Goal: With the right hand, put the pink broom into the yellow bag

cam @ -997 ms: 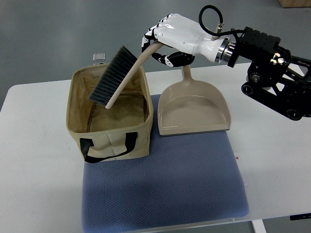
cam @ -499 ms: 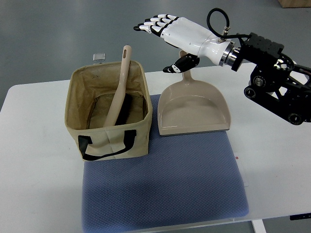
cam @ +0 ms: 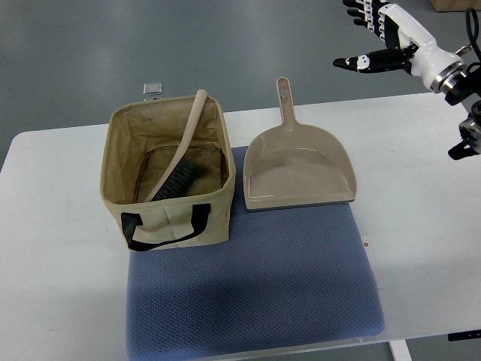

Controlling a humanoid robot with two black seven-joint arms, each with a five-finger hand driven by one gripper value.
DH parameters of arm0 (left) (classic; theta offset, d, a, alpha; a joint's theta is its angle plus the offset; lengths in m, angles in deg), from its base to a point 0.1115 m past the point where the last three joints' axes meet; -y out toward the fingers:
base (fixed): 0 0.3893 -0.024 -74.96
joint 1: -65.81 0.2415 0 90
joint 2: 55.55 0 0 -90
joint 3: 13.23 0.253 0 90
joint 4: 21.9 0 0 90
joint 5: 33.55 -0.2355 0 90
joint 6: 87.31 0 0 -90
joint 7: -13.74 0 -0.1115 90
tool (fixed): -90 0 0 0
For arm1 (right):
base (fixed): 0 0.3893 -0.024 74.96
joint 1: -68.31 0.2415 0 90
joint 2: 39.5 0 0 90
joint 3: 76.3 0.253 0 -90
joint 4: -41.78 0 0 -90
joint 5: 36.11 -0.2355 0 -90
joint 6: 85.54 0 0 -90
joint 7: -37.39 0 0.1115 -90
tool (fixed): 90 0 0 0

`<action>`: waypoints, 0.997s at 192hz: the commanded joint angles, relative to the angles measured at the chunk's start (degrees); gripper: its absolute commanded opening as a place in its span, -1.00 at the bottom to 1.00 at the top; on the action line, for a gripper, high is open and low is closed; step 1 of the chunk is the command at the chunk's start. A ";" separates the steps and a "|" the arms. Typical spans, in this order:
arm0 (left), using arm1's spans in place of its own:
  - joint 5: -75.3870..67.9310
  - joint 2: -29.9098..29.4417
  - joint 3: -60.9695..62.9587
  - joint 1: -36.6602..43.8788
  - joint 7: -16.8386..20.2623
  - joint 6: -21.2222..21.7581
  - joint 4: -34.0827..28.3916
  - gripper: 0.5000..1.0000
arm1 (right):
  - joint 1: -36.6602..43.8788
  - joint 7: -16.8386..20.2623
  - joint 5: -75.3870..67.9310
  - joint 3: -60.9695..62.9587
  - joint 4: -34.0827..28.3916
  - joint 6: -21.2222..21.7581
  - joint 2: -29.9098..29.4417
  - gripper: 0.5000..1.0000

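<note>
Lab-like room: white table (cam: 421, 173) (height-adjustable leg), grey floor (cam: 90, 45).

Matt woven cloth is seen in the bag (cam: 167, 226), smooth satin plastic in the broom (cam: 184, 135) handle and the dustpan (cam: 299, 169) — a dimpled textile in the blue mat (cam: 255, 286), glossy white plastic on the right hand (cam: 387, 34).

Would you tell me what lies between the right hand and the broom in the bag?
In the top view, the dustpan lies between the open right hand and the broom in the bag.

Right robot hand (cam: 387, 34) – fingertips cut off by the top edge.
</note>
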 commanded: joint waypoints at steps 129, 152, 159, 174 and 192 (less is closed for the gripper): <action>-0.06 0.00 0.00 0.06 0.05 -0.01 -0.04 1.00 | -15.78 -0.15 -25.77 12.23 11.33 23.17 -8.21 0.73; -0.07 0.00 0.00 -0.03 -0.04 -0.01 0.04 1.00 | -17.10 -0.51 -25.77 13.64 12.74 23.52 -10.68 0.73; 0.02 0.00 0.00 0.06 -0.04 0.07 -0.04 1.00 | -17.80 -0.59 -25.77 14.17 13.35 23.52 -11.64 0.73; 0.02 0.00 0.00 -0.03 -0.04 -0.01 -0.04 1.00 | -18.68 -0.59 -25.77 14.70 14.49 23.43 -12.79 0.73; 0.02 0.00 0.00 -0.03 -0.04 -0.01 0.04 1.00 | -19.30 -0.59 -25.77 14.70 15.02 23.43 -13.31 0.73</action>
